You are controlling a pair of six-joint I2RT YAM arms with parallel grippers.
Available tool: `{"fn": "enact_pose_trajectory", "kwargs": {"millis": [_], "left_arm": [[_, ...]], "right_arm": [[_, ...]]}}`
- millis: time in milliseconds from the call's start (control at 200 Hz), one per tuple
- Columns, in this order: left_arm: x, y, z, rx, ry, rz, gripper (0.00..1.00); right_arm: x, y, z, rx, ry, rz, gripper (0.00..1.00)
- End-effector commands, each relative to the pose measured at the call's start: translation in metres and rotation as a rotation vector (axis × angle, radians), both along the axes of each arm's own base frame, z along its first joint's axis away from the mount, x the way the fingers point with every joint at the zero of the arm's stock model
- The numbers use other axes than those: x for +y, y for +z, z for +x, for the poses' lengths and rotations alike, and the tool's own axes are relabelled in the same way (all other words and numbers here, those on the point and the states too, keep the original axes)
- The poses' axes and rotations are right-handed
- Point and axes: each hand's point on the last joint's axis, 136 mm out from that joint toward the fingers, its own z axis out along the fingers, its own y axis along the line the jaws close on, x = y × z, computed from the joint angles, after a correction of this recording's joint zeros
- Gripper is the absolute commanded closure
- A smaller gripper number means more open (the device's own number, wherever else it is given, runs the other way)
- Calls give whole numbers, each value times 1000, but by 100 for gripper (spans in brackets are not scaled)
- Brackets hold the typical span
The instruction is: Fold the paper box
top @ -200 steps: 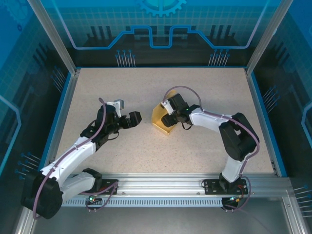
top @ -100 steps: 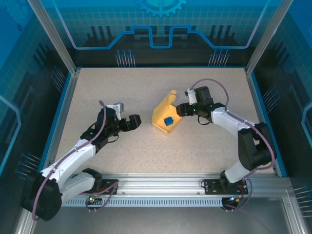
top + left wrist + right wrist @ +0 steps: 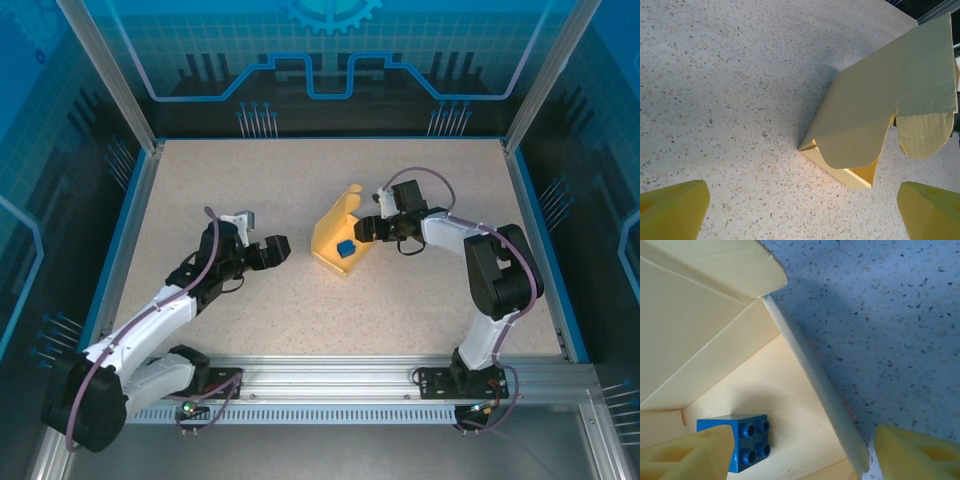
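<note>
The paper box is pale yellow card, standing open in the middle of the table with its lid flap raised at the back. A small blue brick lies on its floor. My right gripper is at the box's right edge, open. In the right wrist view its jaws straddle the box's side wall, one finger inside by the blue brick, the other on the table side. My left gripper is open, a short way left of the box, touching nothing.
Speckled tabletop lies around the box on every side. A blue border and glass walls enclose it. The aluminium rail with both arm bases runs along the near edge.
My right gripper, which covered the box a second ago, drew back to the right, uncovering the blue brick, then edged back to the box's right wall. The left arm has hardly moved.
</note>
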Motion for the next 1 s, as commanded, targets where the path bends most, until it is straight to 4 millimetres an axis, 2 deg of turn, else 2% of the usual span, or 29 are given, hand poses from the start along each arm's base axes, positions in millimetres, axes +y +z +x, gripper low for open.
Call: {"fn": "enact_pose_trajectory", "kwargs": {"millis": [0, 220, 330, 345, 380, 505, 640, 750, 785, 795, 825, 991], "left_arm": [[1, -2, 4, -18, 3, 28, 2], [6, -16, 8, -6, 27, 58, 3], [4, -19, 7, -25, 12, 69, 3], [3, -19, 7, -31, 9, 71, 3], [3, -18, 6, -42, 2, 76, 3], [1, -15, 4, -88, -22, 99, 4], [-6, -12, 4, -136, -71, 135, 6], [-16, -10, 9, -174, -114, 174, 8], [-19, -10, 12, -182, -123, 189, 9], [-19, -10, 13, -185, -125, 193, 9], [-21, -10, 16, -192, -129, 205, 9], [-29, -11, 33, -214, -127, 260, 13]], "right_arm": [[11, 2, -13, 12, 28, 48, 26], [22, -1, -42, 39, 59, 84, 26], [31, 7, -53, 24, 82, 94, 26], [29, 0, -61, 43, 85, 87, 26], [31, 1, -66, 41, 90, 86, 26], [22, 11, -71, -11, 80, 44, 25], [-4, 33, -54, -134, 21, -56, 22], [-18, 58, -30, -274, 8, -156, 21], [-20, 59, -25, -298, 22, -184, 21], [-18, 68, -19, -325, 25, -184, 21], [-17, 74, -12, -353, 39, -197, 22], [-7, 81, 6, -419, 131, -243, 27]]}}
